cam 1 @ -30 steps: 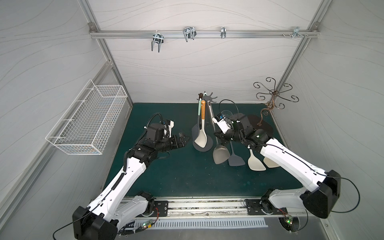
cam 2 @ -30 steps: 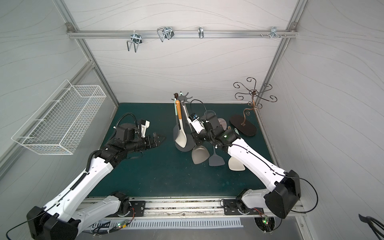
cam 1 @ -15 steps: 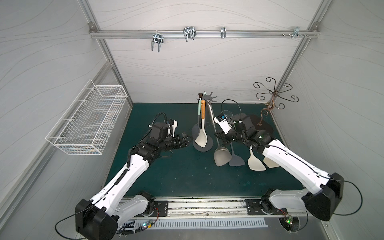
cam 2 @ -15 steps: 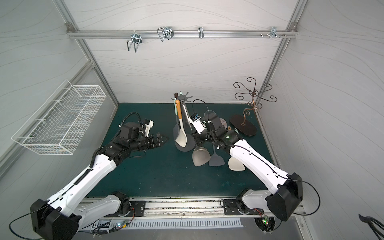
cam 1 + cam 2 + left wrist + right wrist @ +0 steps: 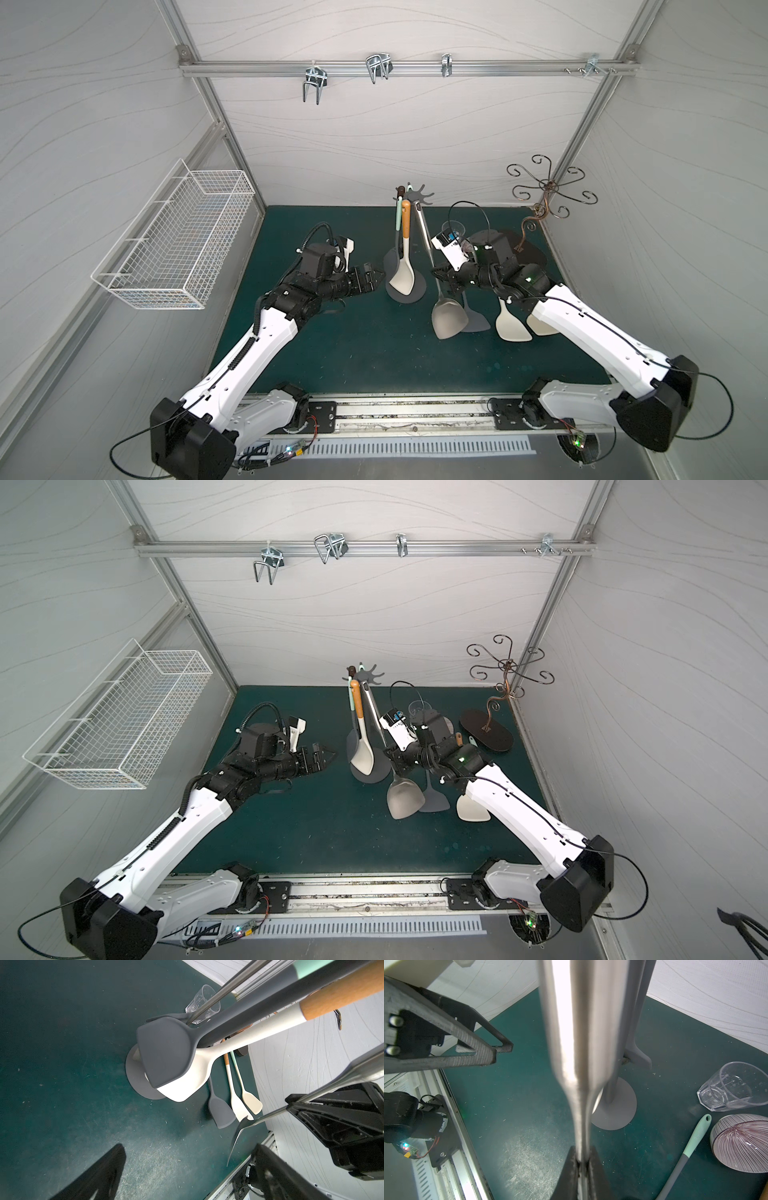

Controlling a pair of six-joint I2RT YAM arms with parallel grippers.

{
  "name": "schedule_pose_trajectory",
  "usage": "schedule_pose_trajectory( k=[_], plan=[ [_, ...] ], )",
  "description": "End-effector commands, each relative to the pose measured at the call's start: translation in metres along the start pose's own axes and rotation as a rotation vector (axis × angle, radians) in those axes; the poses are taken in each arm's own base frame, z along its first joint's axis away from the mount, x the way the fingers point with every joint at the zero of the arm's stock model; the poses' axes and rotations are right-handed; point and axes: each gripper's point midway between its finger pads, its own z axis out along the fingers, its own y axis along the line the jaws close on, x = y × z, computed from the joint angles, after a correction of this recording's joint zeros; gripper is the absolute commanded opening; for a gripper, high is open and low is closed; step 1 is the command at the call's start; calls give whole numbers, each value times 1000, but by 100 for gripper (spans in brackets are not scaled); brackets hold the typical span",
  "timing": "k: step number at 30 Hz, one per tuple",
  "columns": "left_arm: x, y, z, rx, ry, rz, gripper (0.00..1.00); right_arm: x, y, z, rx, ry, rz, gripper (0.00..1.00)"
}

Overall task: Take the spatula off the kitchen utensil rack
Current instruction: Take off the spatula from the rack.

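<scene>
The dark grey kitchen utensil rack [image 5: 420, 194] [image 5: 370, 674] stands mid-mat on its round base [image 5: 135, 1076] [image 5: 618, 1109]. A steel spatula [image 5: 449, 320] [image 5: 405, 798] [image 5: 577, 1043] slants from the crown down over the mat. My right gripper [image 5: 441, 277] [image 5: 395, 759] [image 5: 582, 1162] is shut on its thin shaft. Whether its top end still hangs on a prong I cannot tell. A white spatula [image 5: 402, 276] [image 5: 187, 1088] and a dark grey spatula [image 5: 166, 1053] hang on the rack. My left gripper [image 5: 376, 277] [image 5: 328, 756] [image 5: 189, 1151] is open and empty, just left of them.
A grey spatula [image 5: 473, 320] and white spatulas [image 5: 513, 328] lie on the mat under my right arm. A glass [image 5: 735, 1086], a striped bowl [image 5: 741, 1145] and the bronze wire stand [image 5: 544, 195] are at the back right. A white wire basket [image 5: 174, 241] hangs on the left wall.
My left gripper has moved right, closer to the spatulas hanging on the rack. The steel spatula's blade has shifted slightly toward the front in my right gripper.
</scene>
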Motion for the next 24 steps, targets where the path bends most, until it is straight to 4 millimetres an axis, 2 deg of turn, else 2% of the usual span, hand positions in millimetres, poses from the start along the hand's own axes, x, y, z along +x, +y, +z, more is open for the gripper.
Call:
schedule_pose_trajectory(
  k=[1, 9, 19, 24],
  plan=[
    [-21, -19, -6, 42, -63, 47, 100, -36, 8, -23, -26, -148, -17, 0],
    [-22, -21, -7, 44, -65, 46, 100, -38, 13, -36, -38, -180, -10, 0],
    [-24, -25, -10, 47, -72, 53, 100, -39, 17, -43, -55, -193, -10, 0],
    [-23, -27, -10, 47, -70, 61, 100, -28, 19, -45, -58, -173, -6, 0]
  ],
)
